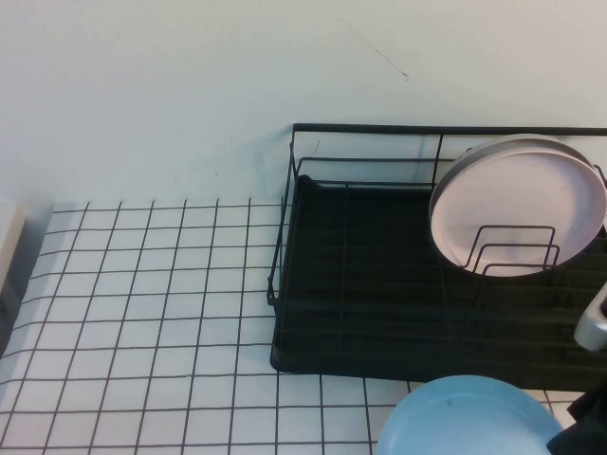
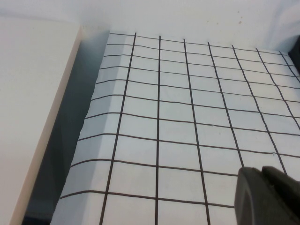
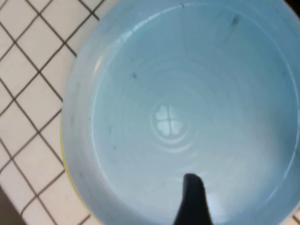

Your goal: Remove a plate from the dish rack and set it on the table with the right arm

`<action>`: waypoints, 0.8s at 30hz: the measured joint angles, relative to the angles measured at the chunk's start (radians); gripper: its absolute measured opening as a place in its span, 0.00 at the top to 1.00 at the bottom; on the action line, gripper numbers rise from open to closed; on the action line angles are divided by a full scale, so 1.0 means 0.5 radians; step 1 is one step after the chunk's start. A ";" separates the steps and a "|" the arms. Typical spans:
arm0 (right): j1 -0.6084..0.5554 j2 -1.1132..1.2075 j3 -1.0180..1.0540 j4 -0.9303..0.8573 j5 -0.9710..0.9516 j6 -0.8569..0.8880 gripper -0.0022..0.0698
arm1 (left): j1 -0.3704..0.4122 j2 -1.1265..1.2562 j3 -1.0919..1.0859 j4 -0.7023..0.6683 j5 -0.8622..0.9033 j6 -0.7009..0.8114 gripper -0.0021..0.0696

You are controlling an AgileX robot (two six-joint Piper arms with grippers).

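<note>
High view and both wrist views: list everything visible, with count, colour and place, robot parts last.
dish rack: one, black wire with black tray base, on the table's far right
pink plate: one, pale pink, standing on edge in the rack's right end
plate: one, light blue, held by the right tool just above the table in front of the rack; a clover mark at its centre in the right wrist view
yellow edge: a thin sliver under the blue plate's rim; what it belongs to cannot be told
table: one, white with black grid
beige slab: one, off the table's left edge
left tool: black, only a corner shows, over bare grid
right tool: black finger above the blue plate, gripping its rim
</note>
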 joint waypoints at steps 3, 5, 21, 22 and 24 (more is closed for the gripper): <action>0.000 0.000 -0.189 -0.293 0.227 0.259 0.30 | 0.000 0.000 0.000 0.000 0.000 0.000 0.98; 0.000 0.000 -0.284 -0.408 0.367 0.412 0.33 | 0.000 0.000 0.000 0.000 0.000 0.000 0.98; 0.000 -1.109 -0.381 0.023 0.285 0.317 0.96 | 0.000 0.000 0.000 0.000 0.000 0.000 0.98; 0.000 -1.197 -0.381 0.044 0.234 0.318 0.96 | 0.000 0.000 0.000 0.000 0.000 0.000 0.98; 0.000 -1.339 -0.381 0.057 0.164 0.311 0.96 | 0.000 0.000 0.000 0.000 0.000 0.000 0.98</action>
